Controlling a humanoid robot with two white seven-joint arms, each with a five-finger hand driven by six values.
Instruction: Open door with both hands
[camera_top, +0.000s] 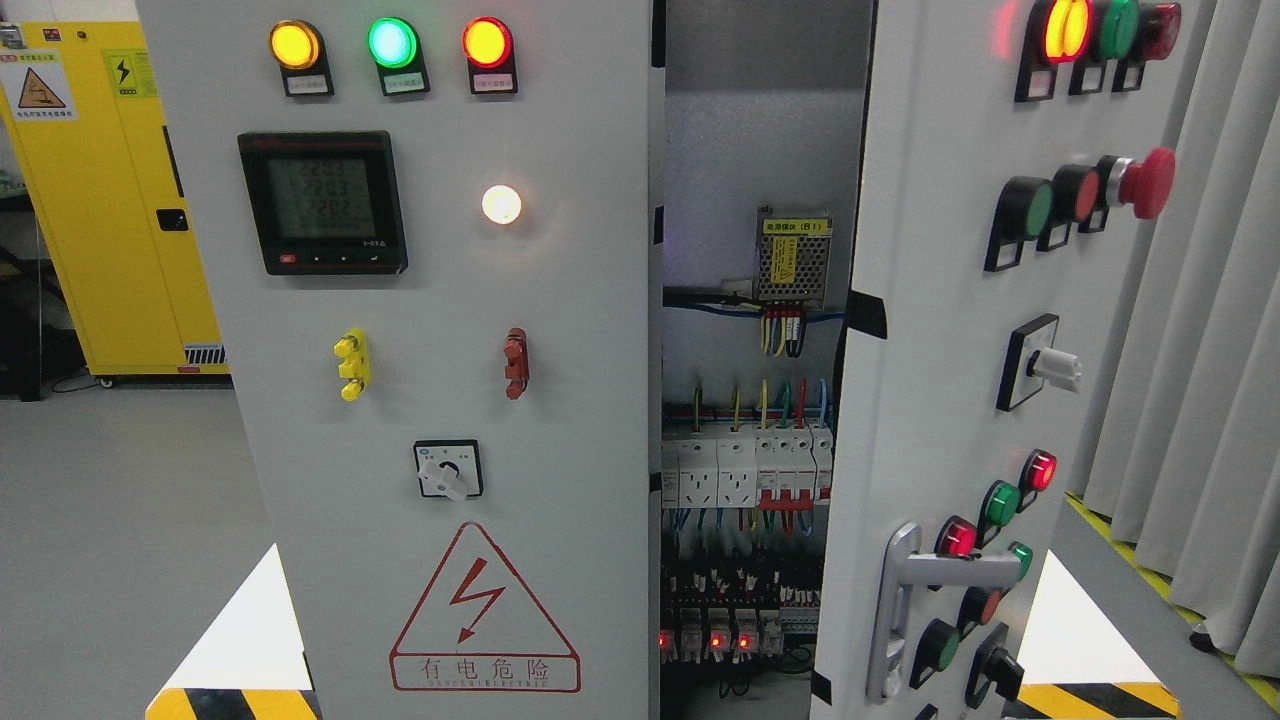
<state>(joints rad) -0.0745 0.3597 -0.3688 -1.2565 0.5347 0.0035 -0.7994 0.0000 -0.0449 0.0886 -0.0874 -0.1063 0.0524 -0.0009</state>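
The right cabinet door (950, 380) stands nearest, swung out toward the camera, its silver lever handle (905, 600) low on the panel and its lower edge cut off by the frame. The left door (440, 350) faces the camera flat, carrying a digital meter (322, 202) and a red shock-warning triangle (485, 612). Between them the interior (755, 400) shows breakers and wiring, its lower part dim and hard to read. Neither robot hand appears, so whether either is released or clenched cannot be told.
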